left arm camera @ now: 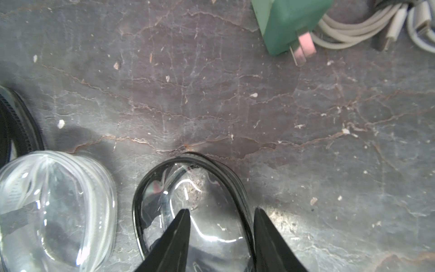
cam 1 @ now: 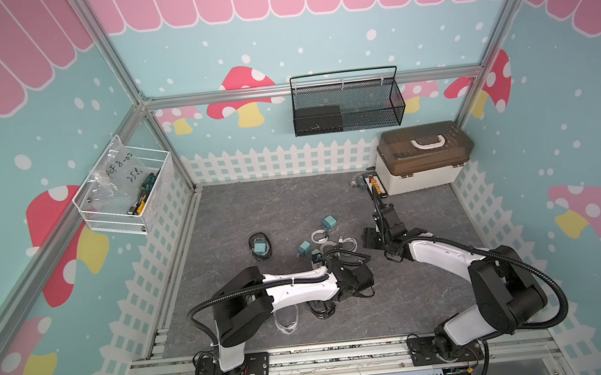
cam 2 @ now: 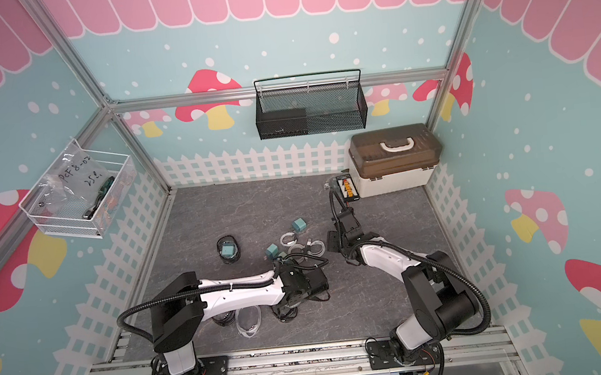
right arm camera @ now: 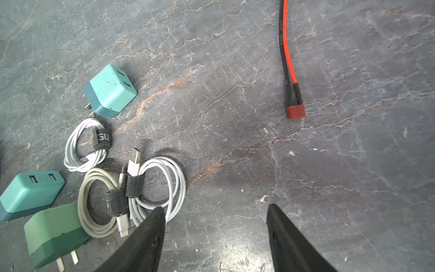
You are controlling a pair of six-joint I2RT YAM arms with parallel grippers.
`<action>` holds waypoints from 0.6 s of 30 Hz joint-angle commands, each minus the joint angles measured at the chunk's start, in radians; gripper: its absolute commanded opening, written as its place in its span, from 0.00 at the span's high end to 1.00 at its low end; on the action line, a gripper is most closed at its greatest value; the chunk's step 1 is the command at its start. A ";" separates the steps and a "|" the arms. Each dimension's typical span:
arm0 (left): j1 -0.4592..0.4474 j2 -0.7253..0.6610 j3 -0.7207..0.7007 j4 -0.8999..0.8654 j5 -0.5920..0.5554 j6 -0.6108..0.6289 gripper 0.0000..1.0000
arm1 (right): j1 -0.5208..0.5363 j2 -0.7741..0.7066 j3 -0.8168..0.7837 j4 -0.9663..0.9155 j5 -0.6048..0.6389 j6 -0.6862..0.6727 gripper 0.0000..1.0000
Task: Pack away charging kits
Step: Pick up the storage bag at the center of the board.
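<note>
Grey marbled tabletop [cam 1: 293, 204], mushroom-wallpaper cell around it. Near front edge, tucked under left arm [cam 1: 300, 288] in both top views: left gripper [left arm camera: 222, 209] down on black-rimmed pouch [left arm camera: 191, 157]. Jaws partway apart, straddling pouch rim, one side over clear window, other just outside rim. Can't confirm real pinch from wrist view, possibly contact only. Just beside that pouch: clear pouch [left arm camera: 54, 207] flat on table, then edge of second black-rimmed pouch [left arm camera: 14, 122] next to clear one. Mid-table, well apart from those three: third black-rimmed pouch [cam 1: 250, 244] with bagged teal charger [cam 1: 260, 249] inside. Right of that, loose cluster on bare table: light teal charger [right arm camera: 110, 90], teal charger [right arm camera: 30, 192] with ports showing, green charger [right arm camera: 54, 235] on its side with prongs out, up against teal one. Beside them three coiled white cables, each strapped: small cable [right arm camera: 101, 139], cream cable [right arm camera: 117, 203], white cable [right arm camera: 134, 186], last two overlapping. Right gripper [right arm camera: 215, 207] hovering just beside white cable, jaws wide apart, nothing between them, only tabletop. Past it: red connector [right arm camera: 296, 111] on red-and-black wire. Far right corner: black board [cam 1: 375, 185] with orange connectors, just beside beige box [cam 1: 422, 155] with brown lid
</note>
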 commanded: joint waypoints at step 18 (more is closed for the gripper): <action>0.011 -0.143 0.015 -0.091 -0.104 0.048 1.00 | 0.043 0.091 0.031 -0.007 -0.025 0.036 0.40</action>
